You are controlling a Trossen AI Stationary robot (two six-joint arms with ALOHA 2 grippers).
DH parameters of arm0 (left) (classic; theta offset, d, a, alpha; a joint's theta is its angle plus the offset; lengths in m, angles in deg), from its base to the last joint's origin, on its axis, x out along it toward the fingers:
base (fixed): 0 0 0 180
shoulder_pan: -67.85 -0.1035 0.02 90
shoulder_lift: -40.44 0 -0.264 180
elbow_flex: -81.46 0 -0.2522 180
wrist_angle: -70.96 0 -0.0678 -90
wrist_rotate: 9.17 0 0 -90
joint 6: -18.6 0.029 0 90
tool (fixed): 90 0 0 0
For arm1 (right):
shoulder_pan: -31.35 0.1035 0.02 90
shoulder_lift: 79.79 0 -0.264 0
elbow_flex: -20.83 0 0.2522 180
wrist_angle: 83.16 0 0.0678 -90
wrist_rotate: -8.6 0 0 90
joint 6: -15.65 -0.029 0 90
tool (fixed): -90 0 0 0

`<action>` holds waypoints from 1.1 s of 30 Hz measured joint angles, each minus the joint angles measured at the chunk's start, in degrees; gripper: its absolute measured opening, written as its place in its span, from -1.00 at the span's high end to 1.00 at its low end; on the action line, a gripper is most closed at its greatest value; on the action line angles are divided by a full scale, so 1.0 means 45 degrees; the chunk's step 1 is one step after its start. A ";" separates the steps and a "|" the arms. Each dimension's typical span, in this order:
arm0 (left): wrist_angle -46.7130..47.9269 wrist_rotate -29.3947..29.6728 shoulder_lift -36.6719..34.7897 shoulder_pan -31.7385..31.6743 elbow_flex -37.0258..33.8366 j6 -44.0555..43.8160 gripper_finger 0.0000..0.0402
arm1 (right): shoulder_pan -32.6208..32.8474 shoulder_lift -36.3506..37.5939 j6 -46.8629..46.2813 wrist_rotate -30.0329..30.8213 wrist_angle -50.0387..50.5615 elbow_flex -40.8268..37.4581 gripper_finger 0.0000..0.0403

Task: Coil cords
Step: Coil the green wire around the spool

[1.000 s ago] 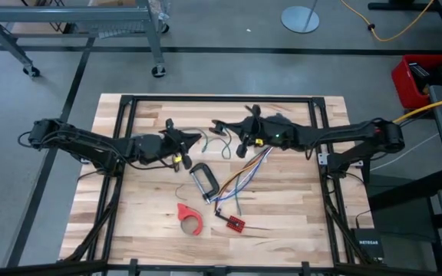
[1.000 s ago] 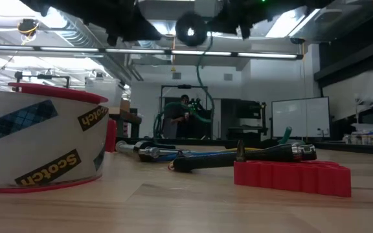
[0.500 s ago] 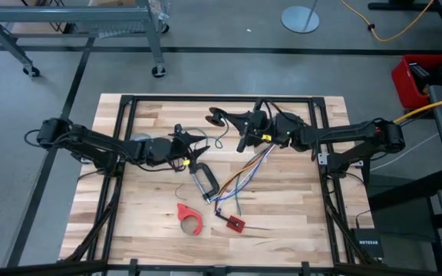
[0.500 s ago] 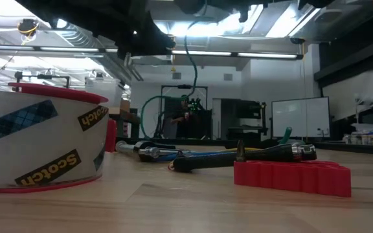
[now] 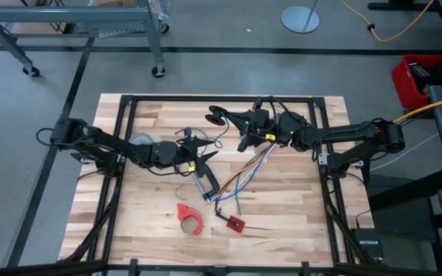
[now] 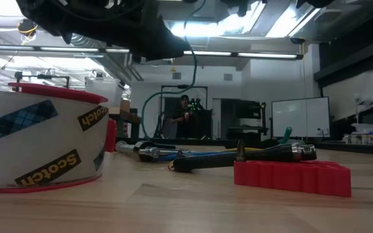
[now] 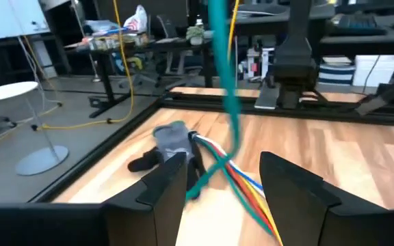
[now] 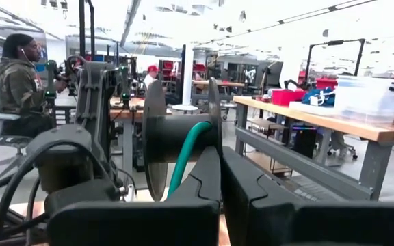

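Observation:
The cord is a small black round coil [image 5: 217, 116] with a green tail [image 7: 234, 130]. It is held high above the table's far middle by my right gripper [image 8: 221, 154], which is shut on it. The tail hangs from the coil [image 8: 183, 133] and swings down in a loop [image 6: 193, 58] toward the table. My left gripper [image 5: 203, 150] stands open over the table's middle. In the left wrist view the tail hangs beyond the gap between its two fingers [image 7: 221, 164], touching neither. My right gripper pinches the rim of the coil's nearer flat side [image 8: 211, 140] between its two shut fingers. They come level from the table's right side. The coil stands on edge, lifted clear of the table, and its green tail [image 8: 187, 157] hangs slack below.
A metal clamp [image 5: 203, 182] lies just under my left gripper. Right of it lies a multicoloured wire bundle [image 5: 244, 172] joined to a red board [image 5: 235, 223]. A red tape dispenser [image 5: 190, 217] lies nearer the front. A grey tape roll [image 5: 140, 140] lies under the left arm.
My left gripper has opened, let go of the green tail and moved toward the table's right and near edges. My right gripper has lifted the coil up and toward the far edge. The tail now hangs free in a long loop.

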 joint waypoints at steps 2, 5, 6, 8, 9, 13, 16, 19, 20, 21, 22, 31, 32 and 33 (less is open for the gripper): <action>-0.0371 -0.0124 0.0105 -0.0010 0.0000 0.0064 0.11 | 0.0002 0.0000 0.0004 0.0000 0.0026 0.0000 1.00; -0.0430 -0.0159 0.0110 -0.0010 0.0000 0.0194 0.11 | -0.0001 0.0000 0.0004 -0.0002 0.0069 0.0000 1.00; -0.0435 -0.0159 0.0110 -0.0005 0.0000 0.0199 0.11 | 0.0001 0.0000 0.0008 0.0000 0.0122 0.0000 1.00; -0.0442 -0.0159 0.0110 -0.0008 0.0000 0.0203 0.11 | 0.0002 0.0000 0.0009 -0.0005 0.0124 0.0000 1.00; -0.0484 -0.0159 0.0110 -0.0014 0.0000 0.0200 0.11 | 0.0002 0.0000 0.0009 -0.0005 0.0101 0.0000 1.00; -0.0624 -0.0154 0.0110 -0.0024 0.0000 0.0229 0.19 | 0.0002 0.0000 0.0009 -0.0005 0.0069 0.0000 1.00; -0.0750 -0.0159 0.0105 -0.0047 0.0000 0.0327 0.31 | 0.0002 0.0000 0.0009 -0.0005 0.0034 0.0000 1.00; -0.0683 -0.0154 0.0105 -0.0058 0.0000 0.0350 0.44 | 0.0002 0.0000 0.0009 -0.0010 0.0006 0.0000 1.00; -0.0688 -0.0154 0.0105 -0.0058 0.0000 0.0350 0.49 | 0.0000 0.0000 0.0009 -0.0010 -0.0009 0.0000 1.00; -0.0683 -0.0154 0.0105 -0.0058 0.0000 0.0350 0.54 | -0.0003 0.0000 0.0009 -0.0010 -0.0013 0.0000 1.00; -0.0654 -0.0154 0.0105 -0.0058 0.0000 0.0350 0.59 | 0.0002 0.0000 0.0009 -0.0010 -0.0013 0.0000 1.00; -0.0445 -0.0020 0.0105 -0.0055 0.0000 0.0335 0.96 | -0.0001 0.0000 0.0014 -0.0022 0.0271 0.0000 1.00; -0.0332 0.0124 0.0102 -0.0053 0.0000 0.0331 0.97 | 0.0002 0.0018 0.0014 -0.0024 0.0437 0.0000 1.00; -0.0109 0.0306 0.0073 -0.0053 0.0000 0.0328 0.98 | 0.0002 0.0044 0.0014 -0.0024 0.0662 0.0000 1.00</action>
